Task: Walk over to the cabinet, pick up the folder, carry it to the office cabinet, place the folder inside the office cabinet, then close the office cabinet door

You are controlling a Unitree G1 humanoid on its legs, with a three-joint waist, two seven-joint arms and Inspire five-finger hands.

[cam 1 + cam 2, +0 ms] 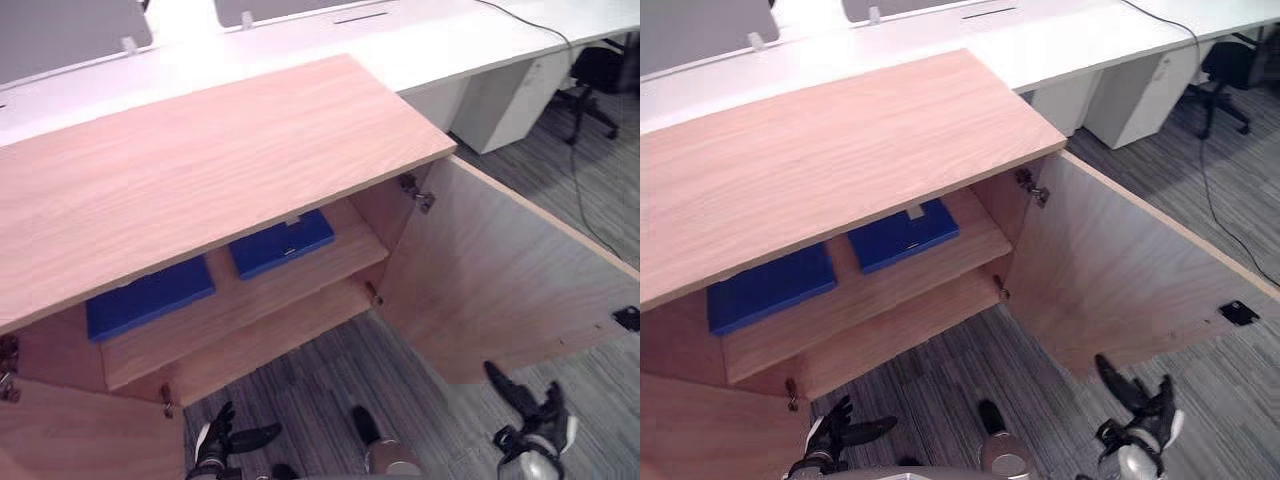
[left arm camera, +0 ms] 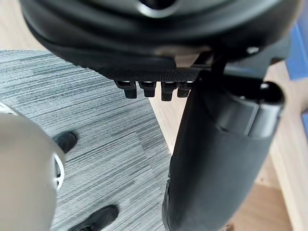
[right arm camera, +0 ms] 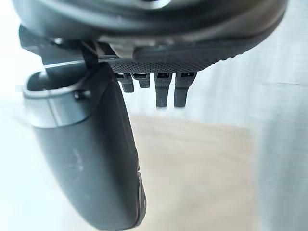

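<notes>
A low wooden cabinet point(image 1: 200, 160) stands in front of me with both doors swung open. On its upper shelf lie two flat blue folders, one at the left point(image 1: 150, 297) and one nearer the middle point(image 1: 282, 243), which carries a small label. My left hand point(image 1: 225, 440) hangs low above the carpet before the cabinet's left half, fingers relaxed and holding nothing. My right hand point(image 1: 530, 410) hangs low beside the open right door point(image 1: 500, 280), also open and holding nothing. In the wrist views, the left hand's point(image 2: 216, 159) and the right hand's point(image 3: 96, 159) thumbs stand out straight.
The left door point(image 1: 70, 430) juts toward me at the lower left. The lower shelf point(image 1: 270, 345) is bare. A long white desk point(image 1: 450, 40) runs behind the cabinet, with a black office chair point(image 1: 600, 75) at the far right. The floor is grey carpet point(image 1: 330, 390).
</notes>
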